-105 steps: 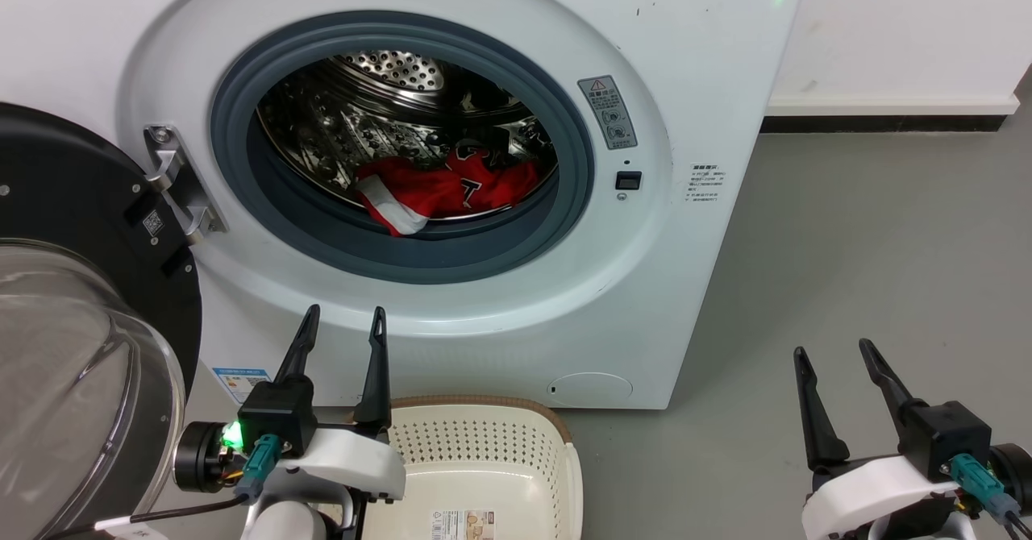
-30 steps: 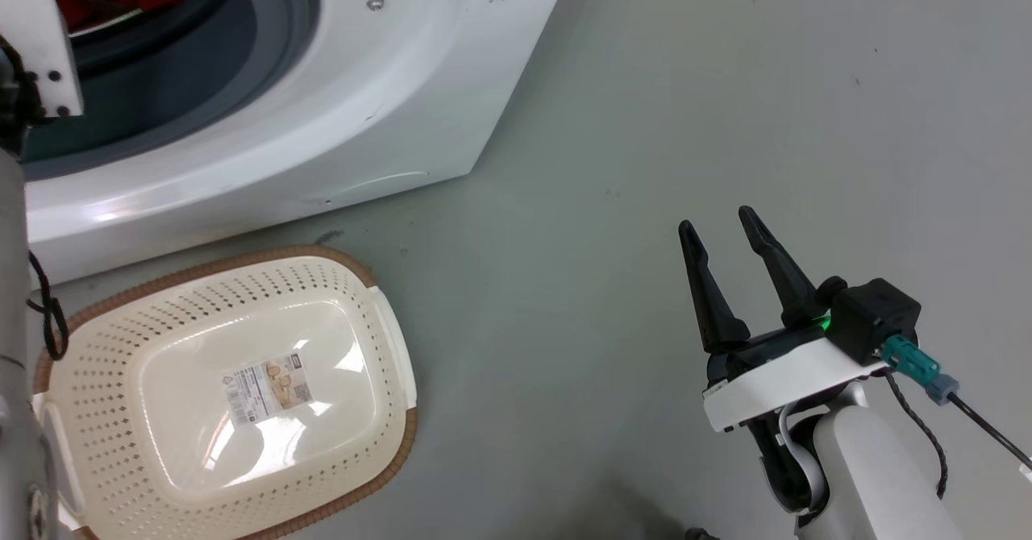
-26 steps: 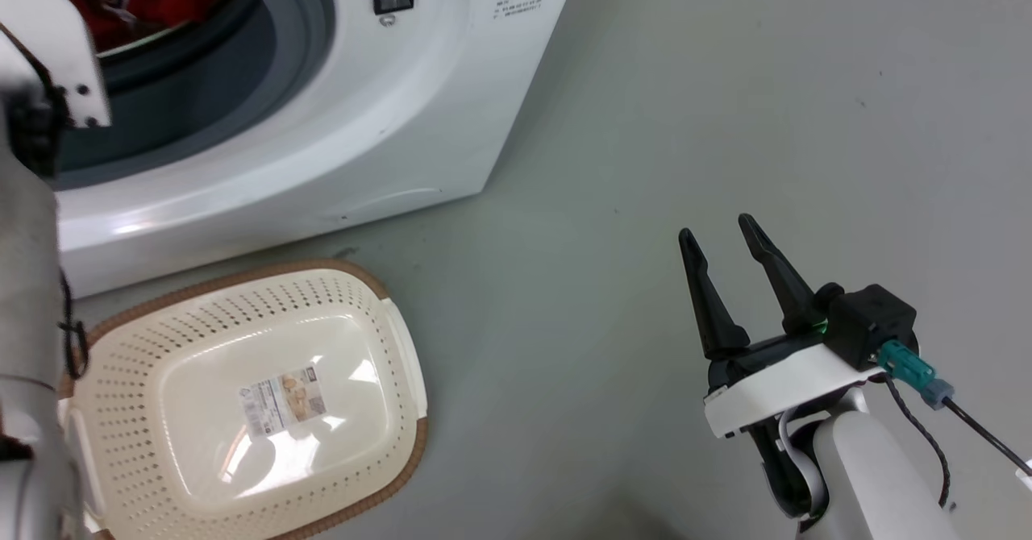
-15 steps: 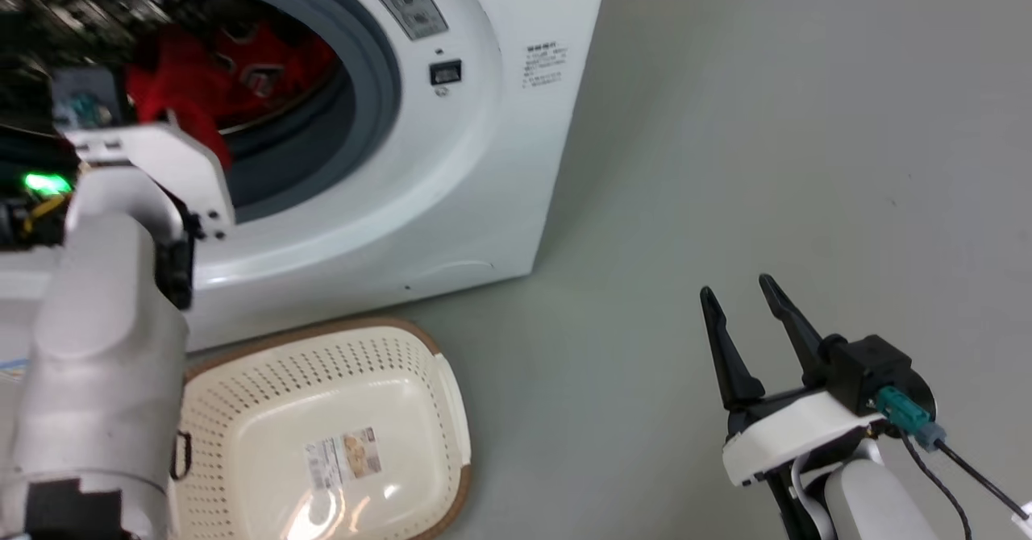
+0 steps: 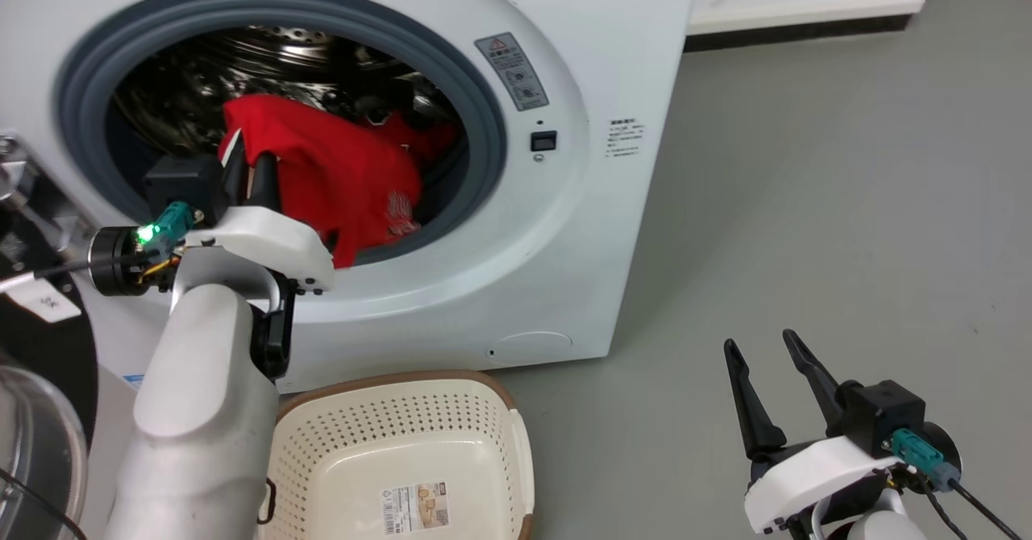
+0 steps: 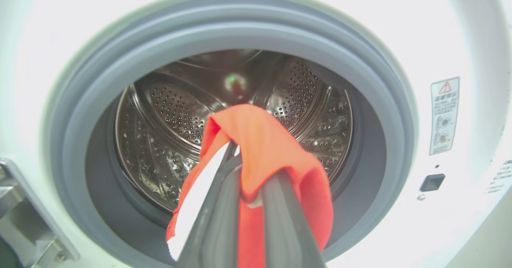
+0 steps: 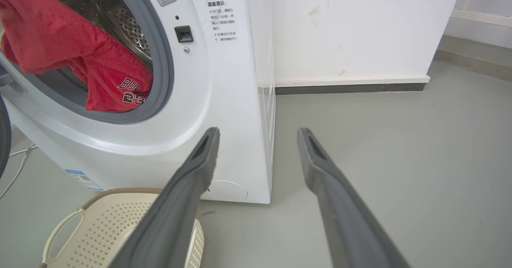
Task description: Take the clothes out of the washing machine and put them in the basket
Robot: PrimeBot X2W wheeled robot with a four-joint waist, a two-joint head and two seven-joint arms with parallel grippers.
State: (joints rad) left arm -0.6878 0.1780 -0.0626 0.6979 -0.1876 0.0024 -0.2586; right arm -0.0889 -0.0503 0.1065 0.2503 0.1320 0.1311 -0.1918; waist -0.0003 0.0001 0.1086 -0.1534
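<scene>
My left gripper (image 5: 246, 165) is shut on the red clothes (image 5: 339, 173) at the mouth of the white washing machine (image 5: 556, 226). In the left wrist view the red clothes (image 6: 264, 140) drape over both fingers, with a white trim band hanging at the left, in front of the steel drum (image 6: 168, 112). The hem with lettering hangs over the grey door ring (image 7: 162, 72) in the right wrist view. The cream basket (image 5: 403, 443) stands on the floor below the opening, with nothing in it but its label. My right gripper (image 5: 762, 379) is open, low at the right.
The round glass door (image 5: 32, 411) stands swung open at the far left. Grey floor (image 5: 806, 201) stretches to the right of the machine up to a white wall with a dark skirting strip (image 7: 352, 88). A cable lies on the floor at the left (image 7: 16, 160).
The head camera has swung back up and left toward the machine. The clothes, which lay low in the drum, are now lifted and drawn to the opening in my left gripper.
</scene>
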